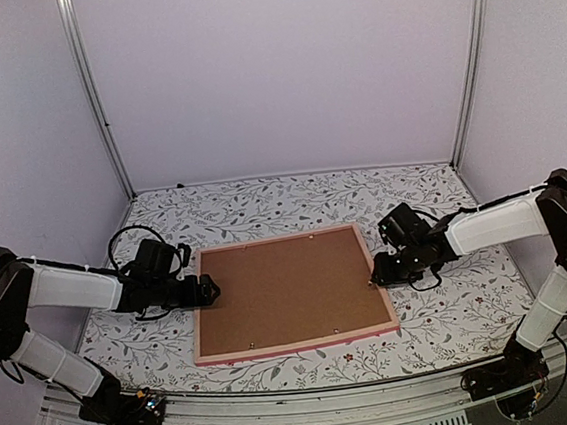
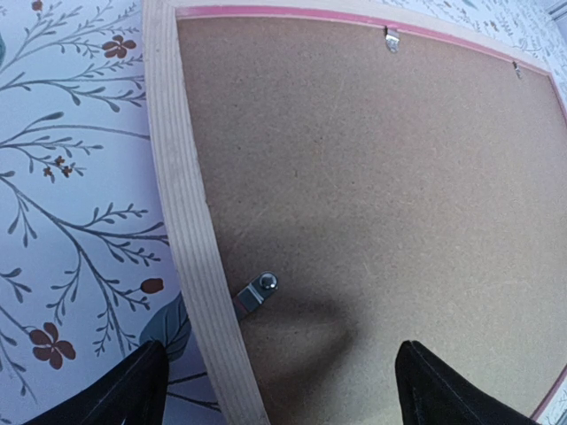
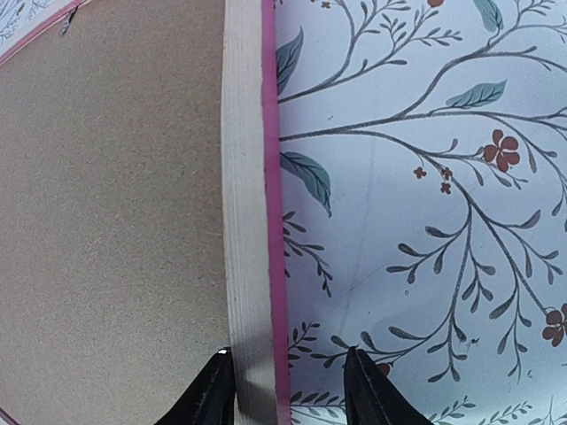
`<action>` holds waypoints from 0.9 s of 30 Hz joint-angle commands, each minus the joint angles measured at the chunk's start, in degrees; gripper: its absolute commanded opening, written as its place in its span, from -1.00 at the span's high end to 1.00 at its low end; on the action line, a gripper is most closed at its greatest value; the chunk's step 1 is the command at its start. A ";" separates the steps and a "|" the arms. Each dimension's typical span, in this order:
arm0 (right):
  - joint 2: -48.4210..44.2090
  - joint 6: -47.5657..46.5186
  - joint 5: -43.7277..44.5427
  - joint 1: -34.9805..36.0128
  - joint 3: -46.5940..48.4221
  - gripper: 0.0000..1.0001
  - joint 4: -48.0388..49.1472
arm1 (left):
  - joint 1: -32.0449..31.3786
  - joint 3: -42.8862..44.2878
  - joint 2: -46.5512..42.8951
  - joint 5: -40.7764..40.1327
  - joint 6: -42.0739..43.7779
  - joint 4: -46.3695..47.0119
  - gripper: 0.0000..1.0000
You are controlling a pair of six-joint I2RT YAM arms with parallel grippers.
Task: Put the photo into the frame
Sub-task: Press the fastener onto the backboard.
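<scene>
Top external view: the large rectangular picture frame with a thin pink border and pale wood rails (image 1: pixel 296 345) lies face-down, centred on the white floral-print tablecloth (image 1: pixel 263 204). A plain brown fibreboard backing board (image 1: pixel 286 288) fills its opening.

The photo is not visible in any view. Cannot tell whether it sits under the backing board or is out of shot.

Left gripper (image 1: pixel 211 290): at the frame's left rail, jaws spread wide, nothing held. In the left wrist view one finger is over the tablecloth and the other over the board. A small silver metal turn clip (image 2: pixel 257 292) lies between them, pointing outward from the board to the rail.

Right gripper (image 1: pixel 378 276): at the right rail, jaws part open and straddling it. In the right wrist view the inner finger is against the wood, while tablecloth shows between the pink edge and the outer finger. Judged not clamped.

Judgement: the board looks seated and at least this clip engaged, so the back has to come off before any photo can go in.

Risks:
- The left finger coming down on the clip may jam or bend it instead of rotating it.
- The right jaws closing off-centre on the rail could shove the frame sideways across the tablecloth and shift the clip away from the left gripper.
- Lifting by one rail would tilt the frame, and a board with its clips released could slide out.
</scene>
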 commanded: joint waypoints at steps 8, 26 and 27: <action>-1.48 0.13 3.85 0.39 2.78 0.11 -5.44 | -0.76 0.03 1.25 0.25 0.19 -2.50 -0.83; 1.17 -0.72 0.32 0.39 5.96 0.04 -4.53 | -0.89 0.29 1.39 0.16 0.43 -2.50 -0.83; 1.50 -0.72 0.35 0.39 5.89 0.03 -4.50 | -0.88 0.36 1.47 0.16 0.44 -2.50 -0.83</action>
